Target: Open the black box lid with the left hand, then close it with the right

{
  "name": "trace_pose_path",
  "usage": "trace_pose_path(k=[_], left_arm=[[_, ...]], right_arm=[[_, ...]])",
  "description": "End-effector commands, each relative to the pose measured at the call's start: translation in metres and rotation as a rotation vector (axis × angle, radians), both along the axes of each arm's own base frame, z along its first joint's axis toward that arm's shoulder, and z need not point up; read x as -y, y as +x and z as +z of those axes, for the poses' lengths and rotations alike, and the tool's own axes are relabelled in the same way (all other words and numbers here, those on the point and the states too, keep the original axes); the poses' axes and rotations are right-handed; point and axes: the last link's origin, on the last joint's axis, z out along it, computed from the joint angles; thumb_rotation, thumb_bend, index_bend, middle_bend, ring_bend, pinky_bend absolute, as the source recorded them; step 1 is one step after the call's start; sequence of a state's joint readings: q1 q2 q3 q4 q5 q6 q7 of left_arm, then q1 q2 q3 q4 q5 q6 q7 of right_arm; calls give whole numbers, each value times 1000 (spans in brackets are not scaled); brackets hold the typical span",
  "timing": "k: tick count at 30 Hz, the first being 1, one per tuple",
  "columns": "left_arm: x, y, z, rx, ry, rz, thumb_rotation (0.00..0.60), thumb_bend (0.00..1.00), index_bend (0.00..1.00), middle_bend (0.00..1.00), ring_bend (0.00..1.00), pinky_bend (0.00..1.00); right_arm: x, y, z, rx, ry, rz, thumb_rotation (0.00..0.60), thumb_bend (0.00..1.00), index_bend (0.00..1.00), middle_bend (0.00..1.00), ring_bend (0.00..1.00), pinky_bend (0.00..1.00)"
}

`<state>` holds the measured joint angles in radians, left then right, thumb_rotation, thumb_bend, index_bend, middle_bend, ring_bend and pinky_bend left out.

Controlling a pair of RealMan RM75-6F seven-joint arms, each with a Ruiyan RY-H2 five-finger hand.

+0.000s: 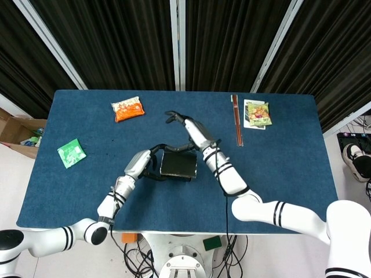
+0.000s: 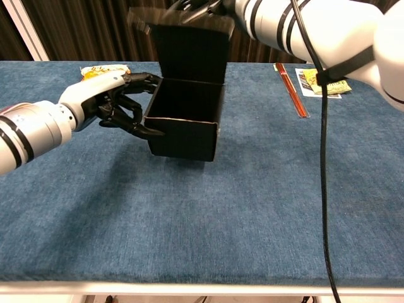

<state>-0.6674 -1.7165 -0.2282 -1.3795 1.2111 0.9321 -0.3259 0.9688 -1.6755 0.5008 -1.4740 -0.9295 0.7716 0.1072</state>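
Observation:
The black box (image 2: 183,129) stands mid-table with its inside showing in the chest view. Its lid (image 2: 189,47) is still raised but leans forward over the opening. From the head view the lid (image 1: 178,164) hides most of the box. My left hand (image 2: 117,107) grips the box's left side, thumb on the front wall and fingers behind the back wall; it also shows in the head view (image 1: 144,163). My right hand (image 1: 190,132) reaches across from the far side, fingers spread, touching the lid's top edge. In the chest view the right hand (image 2: 201,9) sits at the top of the frame, partly cut off.
An orange snack packet (image 1: 127,109) lies at the back left and a green packet (image 1: 71,153) near the left edge. Red chopsticks (image 1: 237,127) and a yellow-green packet (image 1: 258,113) lie at the back right. My right forearm (image 2: 315,25) crosses above the table.

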Motion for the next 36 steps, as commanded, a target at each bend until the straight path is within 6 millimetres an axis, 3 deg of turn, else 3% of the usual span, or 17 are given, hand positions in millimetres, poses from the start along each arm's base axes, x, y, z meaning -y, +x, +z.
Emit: trace_pose_path(k=[1, 4, 10, 24, 32, 36], left_arm=[[-6, -8, -5, -48, 14, 43, 598, 0, 361, 405, 685, 989], [-10, -14, -7, -90, 42, 69, 587, 0, 254, 301, 679, 989], [-7, -18, -5, -155, 100, 59, 468, 0, 12, 83, 649, 989], [23, -37, 14, -354, 117, -42, 446, 0, 0, 2, 635, 989], [40, -67, 50, -447, 187, -18, 444, 0, 0, 0, 632, 978], [43, -72, 66, -450, 231, -25, 443, 0, 0, 0, 632, 978]], right_arm=[[-20, -3, -9, -135, 44, 65, 600, 147, 206, 322, 199, 246], [-27, -3, -15, -236, 39, 86, 600, 120, 206, 326, 207, 269], [-28, 6, -19, -311, -4, 77, 600, 94, 206, 325, 207, 269], [-30, 10, -18, -331, -47, 83, 600, 92, 211, 324, 207, 270], [-43, 8, -38, -455, -136, 190, 600, 93, 228, 322, 207, 255], [-41, 1, -50, -537, -207, 255, 600, 127, 254, 321, 207, 217]])
